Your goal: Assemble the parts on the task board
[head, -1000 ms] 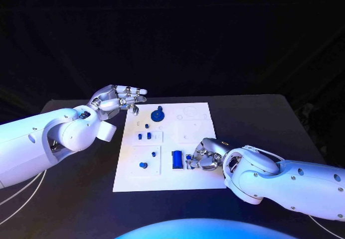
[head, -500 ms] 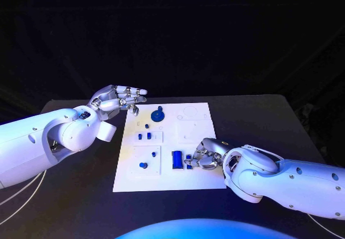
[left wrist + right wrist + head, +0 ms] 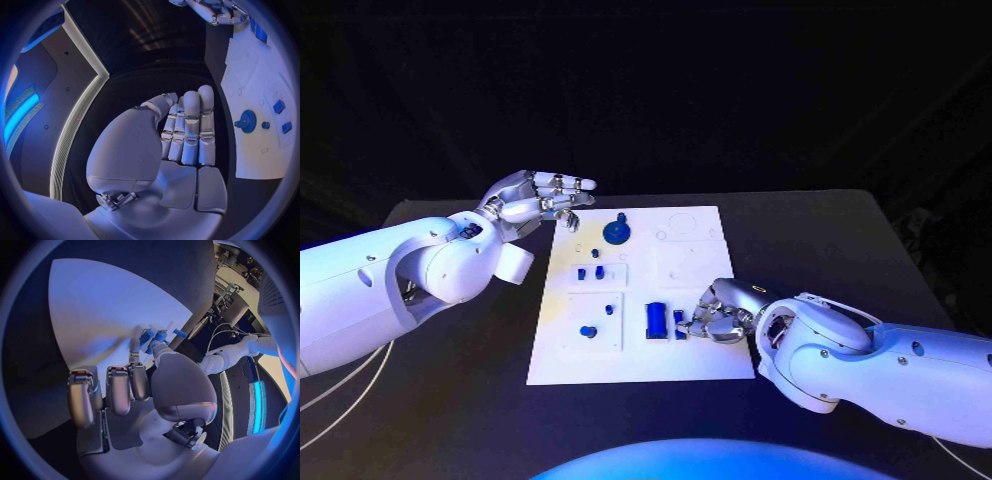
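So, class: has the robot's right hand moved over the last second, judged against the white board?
Yes, slightly. The right hand has shifted a little toward the board's right edge, keeping its fingers beside the tall blue piece.

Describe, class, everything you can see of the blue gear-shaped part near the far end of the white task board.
The gear-shaped part is a dark blue toothed disc, plastic by its look, with a small stub sticking out from its far edge. It lies flat on the white task board near the far left corner, just ahead of the left hand, which hovers off the board's edge and does not touch it. A small blue round piece lies close beside it. Nothing else touches it.
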Robot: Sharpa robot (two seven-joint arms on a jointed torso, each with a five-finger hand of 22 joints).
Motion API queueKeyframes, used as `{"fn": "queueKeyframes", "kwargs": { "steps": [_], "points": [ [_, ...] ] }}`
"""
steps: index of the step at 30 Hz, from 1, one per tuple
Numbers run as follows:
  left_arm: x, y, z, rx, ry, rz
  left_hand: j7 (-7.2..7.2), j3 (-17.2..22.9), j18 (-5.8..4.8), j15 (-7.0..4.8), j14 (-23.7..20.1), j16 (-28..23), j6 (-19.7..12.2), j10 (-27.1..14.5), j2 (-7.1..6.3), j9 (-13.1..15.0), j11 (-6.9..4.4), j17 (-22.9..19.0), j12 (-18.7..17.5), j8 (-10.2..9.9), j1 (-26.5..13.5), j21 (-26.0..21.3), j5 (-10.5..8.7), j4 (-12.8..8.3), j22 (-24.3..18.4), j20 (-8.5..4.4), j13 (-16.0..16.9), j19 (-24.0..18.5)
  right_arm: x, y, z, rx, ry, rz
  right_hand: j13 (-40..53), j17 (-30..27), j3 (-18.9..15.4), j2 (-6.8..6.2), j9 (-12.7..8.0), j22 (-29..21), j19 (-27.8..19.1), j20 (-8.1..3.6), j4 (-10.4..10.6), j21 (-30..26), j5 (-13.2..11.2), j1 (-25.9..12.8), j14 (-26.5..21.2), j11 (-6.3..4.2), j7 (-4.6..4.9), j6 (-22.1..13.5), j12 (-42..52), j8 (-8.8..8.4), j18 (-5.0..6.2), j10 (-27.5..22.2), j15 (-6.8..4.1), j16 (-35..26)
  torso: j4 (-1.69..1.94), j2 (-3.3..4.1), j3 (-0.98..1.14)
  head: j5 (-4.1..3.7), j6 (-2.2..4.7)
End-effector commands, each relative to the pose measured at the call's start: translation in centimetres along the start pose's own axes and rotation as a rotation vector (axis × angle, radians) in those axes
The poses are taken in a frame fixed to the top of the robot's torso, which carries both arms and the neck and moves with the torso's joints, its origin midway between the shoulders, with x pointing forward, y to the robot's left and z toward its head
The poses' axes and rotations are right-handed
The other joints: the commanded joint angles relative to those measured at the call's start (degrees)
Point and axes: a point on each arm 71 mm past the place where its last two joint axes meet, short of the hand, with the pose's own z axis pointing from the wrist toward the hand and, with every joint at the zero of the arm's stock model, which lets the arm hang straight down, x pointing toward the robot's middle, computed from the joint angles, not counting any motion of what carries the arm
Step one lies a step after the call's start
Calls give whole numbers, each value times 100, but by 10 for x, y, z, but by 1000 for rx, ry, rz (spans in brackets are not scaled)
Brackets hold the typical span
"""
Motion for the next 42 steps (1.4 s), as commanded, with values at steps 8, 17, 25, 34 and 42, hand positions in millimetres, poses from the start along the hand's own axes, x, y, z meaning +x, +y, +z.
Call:
{"fn": "queueKeyframes", "kwargs": {
  "steps": [8, 17, 25, 34, 42],
  "points": [
    [2, 0, 1, 4, 20, -2, -4, -8, 79, 13, -33, -23, -23, -32, 11, -8, -4, -5, 30, -20, -49, -36, 21, -26, -8, 3, 8, -22, 1, 1, -5, -19, 18, -12, 857, 781, -52, -6, 7, 1509, 598, -40, -4, 25, 16, 46, 466, -26, 43, -6, -1, -17, -38, 183, -20, 19, 7, -2, 0, 0, 7],
    [2, 0, 0, 3, 18, -2, -4, -8, 79, 13, -33, -23, -23, -32, 11, -8, -4, -5, 30, -20, -49, -36, 21, -26, -8, 3, 8, -22, 2, 0, -3, -13, 30, -19, 865, 785, -59, -6, 8, 1509, 598, -40, -5, 25, 15, 50, 467, -26, 43, -4, 12, -16, -38, 188, -20, 22, 7, 5, -8, -2, -6],
    [1, 0, 0, 3, 17, -1, -2, -3, 79, 16, -37, -27, -26, -39, 21, -9, -2, -12, 37, -18, -61, -43, 21, -24, -11, 6, 9, -26, 3, 0, 0, -11, 38, -30, 875, 788, -97, 21, 15, 1509, 598, -41, -34, 25, 30, 130, 468, -30, 37, 1, 27, -9, -38, 194, -22, 24, 6, 8, -8, 5, -31],
    [1, 0, 0, 2, 15, -1, -2, -3, 79, 16, -37, -27, -26, -39, 21, -9, -2, -12, 37, -18, -61, -43, 21, -24, -11, 6, 9, -26, 3, -3, 5, -1, 22, -45, 885, 792, -119, 83, 20, 1509, 598, -43, -60, 25, 43, 215, 469, -33, 33, 2, 40, -6, -38, 200, -25, 27, 8, 0, -6, -1, -38],
    [1, 0, 0, 2, 13, 0, -2, -3, 79, 16, -37, -27, -26, -39, 21, -9, -2, -12, 37, -18, -61, -43, 21, -24, -11, 6, 9, -26, 3, -2, 10, -3, 16, -55, 899, 800, -142, 104, 25, 1509, 598, -45, -91, 25, 39, 281, 471, -39, 26, 6, 61, 0, -38, 209, -29, 32, 2, 3, 2, 6, -54]
  ]
}}
